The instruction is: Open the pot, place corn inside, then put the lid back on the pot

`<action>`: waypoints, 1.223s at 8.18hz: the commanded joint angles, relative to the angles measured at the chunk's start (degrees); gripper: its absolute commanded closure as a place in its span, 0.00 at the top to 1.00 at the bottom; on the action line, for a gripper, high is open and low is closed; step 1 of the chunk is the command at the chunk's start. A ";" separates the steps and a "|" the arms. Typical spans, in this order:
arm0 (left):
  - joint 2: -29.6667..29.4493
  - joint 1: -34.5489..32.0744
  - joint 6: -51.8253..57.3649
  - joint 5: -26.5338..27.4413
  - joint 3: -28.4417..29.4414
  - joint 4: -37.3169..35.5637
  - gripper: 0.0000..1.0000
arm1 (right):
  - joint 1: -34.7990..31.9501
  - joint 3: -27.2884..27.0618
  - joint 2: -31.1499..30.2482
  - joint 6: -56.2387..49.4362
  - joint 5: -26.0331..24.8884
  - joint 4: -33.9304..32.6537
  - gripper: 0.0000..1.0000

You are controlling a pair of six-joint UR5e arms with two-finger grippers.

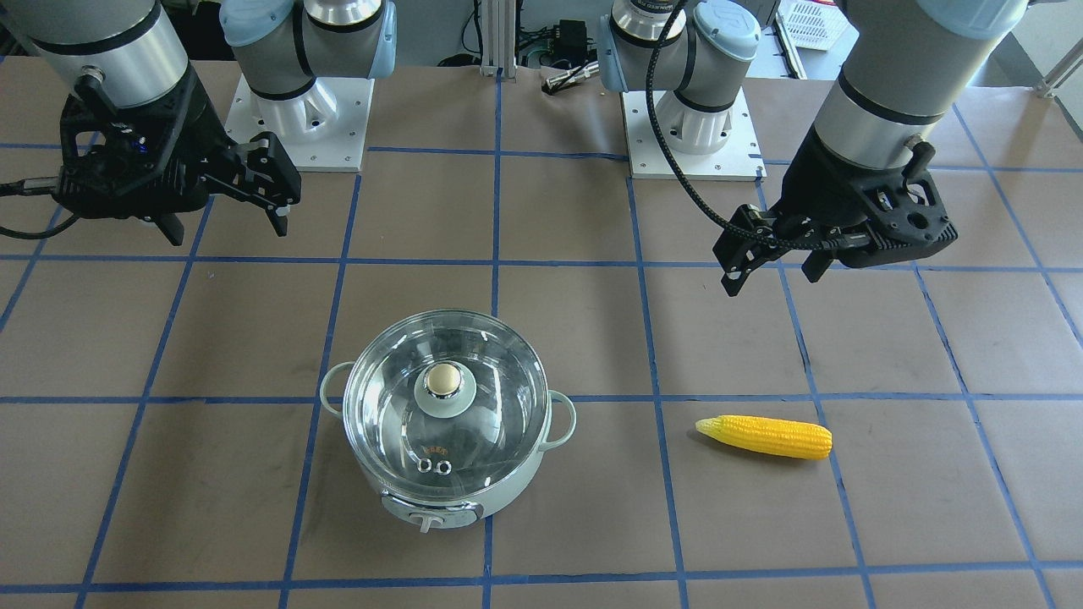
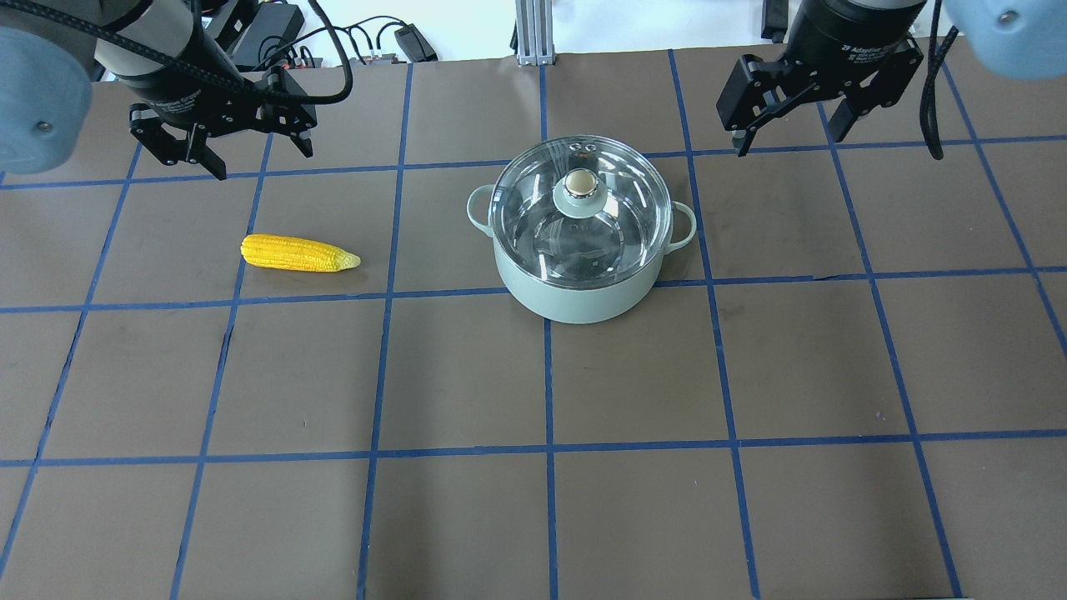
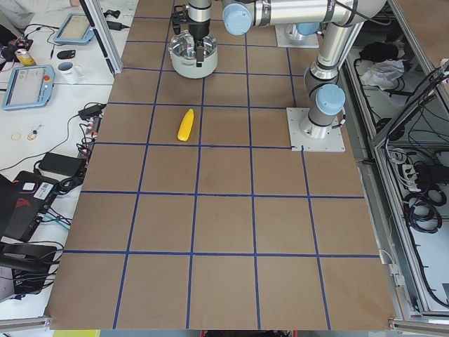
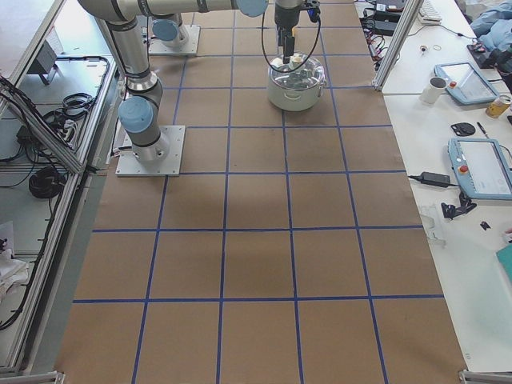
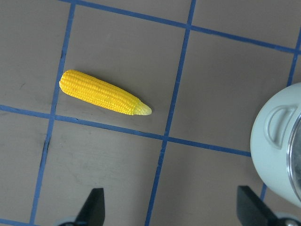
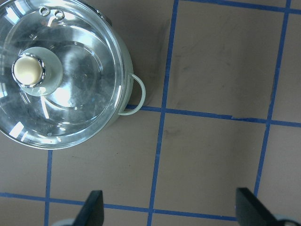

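Off to one side of the right gripper (image 2: pixel 783 137), outside the gap between its fingers (image 6: pixel 95 209), the lid (image 2: pixel 533 212) is seen seated on the pot (image 2: pixel 575 296), so the pot is judged not yet opened. Those fingers are spread wide with nothing held. In the right wrist view the lid's knob (image 6: pixel 28 70) lies ahead of them and out beyond one fingertip. A sideways shift and a descent would be needed before the knob could be pinched; as it is round, no turn of the wrist is thought necessary. The right gripper is judged nearer to the knob than the left gripper (image 2: pixel 260 157), which is likewise spread wide and empty.

The corn (image 2: pixel 300 253) is lying flat on the table (image 2: pixel 467 375), ahead of the left fingers (image 5: pixel 95 209) and nearer one of them, well apart from the pot. Its long axis runs roughly along the line joining the two fingertips, tapered end toward the pot. A quarter turn would probably be wanted to close across the cob.

How high either gripper hangs above the table cannot be told. The pot's inside is made out only through glare on the glass. In the left wrist view the pot is cut off at the edge. In the side views the grippers overlap the pot and are too small to read, and the corn is not found in the exterior right view.
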State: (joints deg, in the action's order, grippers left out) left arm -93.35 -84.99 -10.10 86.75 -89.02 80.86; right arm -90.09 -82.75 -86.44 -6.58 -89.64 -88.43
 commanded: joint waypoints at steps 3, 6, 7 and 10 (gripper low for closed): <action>-0.26 6.93 -20.66 -1.59 -0.28 -3.87 1.00 | -2.97 2.15 5.56 9.97 0.08 -5.78 1.00; -5.77 13.09 -30.46 -1.76 -0.54 -5.01 1.00 | -12.10 2.95 13.73 23.41 0.51 -16.13 1.00; -7.19 13.10 -35.98 -1.68 -0.63 -4.93 1.00 | -13.96 2.95 15.49 25.63 0.61 -18.25 1.00; -12.28 13.10 -43.86 -1.67 -0.63 -4.84 1.00 | -14.50 2.16 19.20 28.89 0.78 -20.73 1.00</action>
State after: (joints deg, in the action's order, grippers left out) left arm -102.33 -71.94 -50.62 85.19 -89.64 75.96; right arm -104.00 -79.99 -69.36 19.60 -89.01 -107.79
